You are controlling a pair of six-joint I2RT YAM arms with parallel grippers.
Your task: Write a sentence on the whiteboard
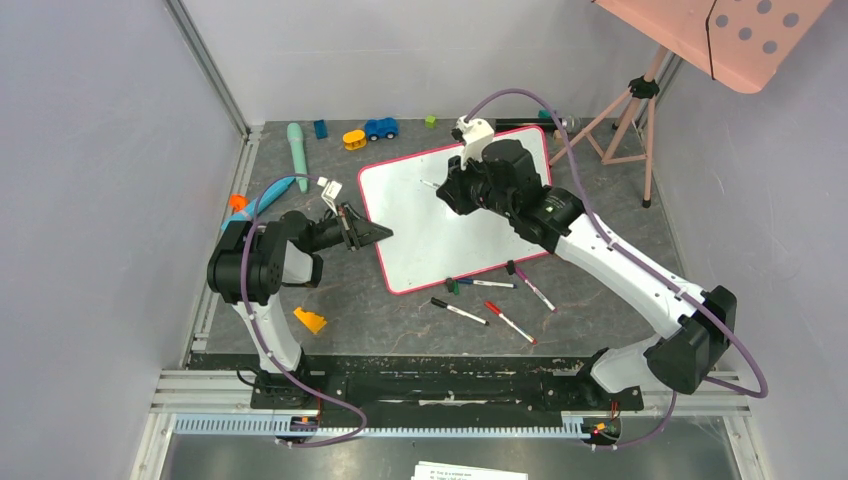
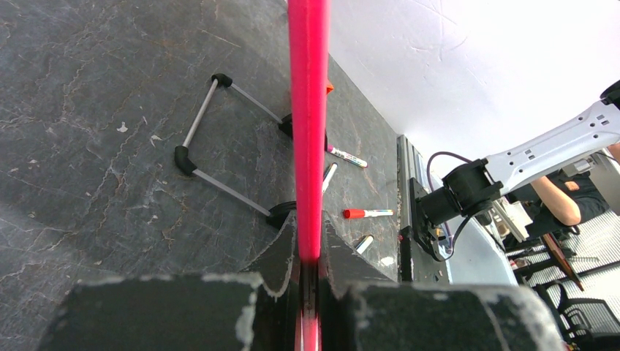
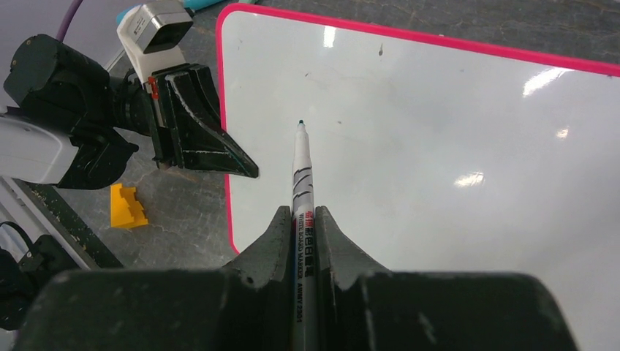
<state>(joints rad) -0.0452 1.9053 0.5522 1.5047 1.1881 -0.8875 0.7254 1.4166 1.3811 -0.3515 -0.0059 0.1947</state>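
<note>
Between the closed fingers of the right pincer [image 3: 305, 219], a white marker [image 3: 301, 172] is clamped by its barrel, tip pointing straight ahead. Past that tip lies the whiteboard [image 3: 439, 146], glossy white with a pink-red rim. The tip sits over its left part as this wrist sees it; it is held well above the surface. Faint grey smears and one small dark speck lie further ahead. Left of this pincer, the left pincer [image 3: 219, 157] meets the board's rim, and a yellow block [image 3: 126, 207] sits on the dark tabletop beyond it. Left wrist view: jaws shut on the rim, which runs straight ahead from between the fingers [image 2: 281, 252], board seen edge-on. Ahead and left, a wire frame [image 2: 227, 186] with black corner pieces sits against the rim. Ahead and right, further off, loose markers lie on the tabletop, one red-capped [image 2: 368, 213]. Overhead: board mid-table, left pincer at its left edge, right pincer over its far part. Four loose markers [image 1: 458, 311] lie nearer the arm bases than either pincer, just off the board's near edge. Farthest beyond both pincers, by the back wall, are a teal tool [image 1: 297, 145], a yellow toy [image 1: 354, 139] and a blue car [image 1: 380, 128]. A pink dotted panel [image 1: 740, 35] stands on a tripod [image 1: 630, 110] at far right.
</note>
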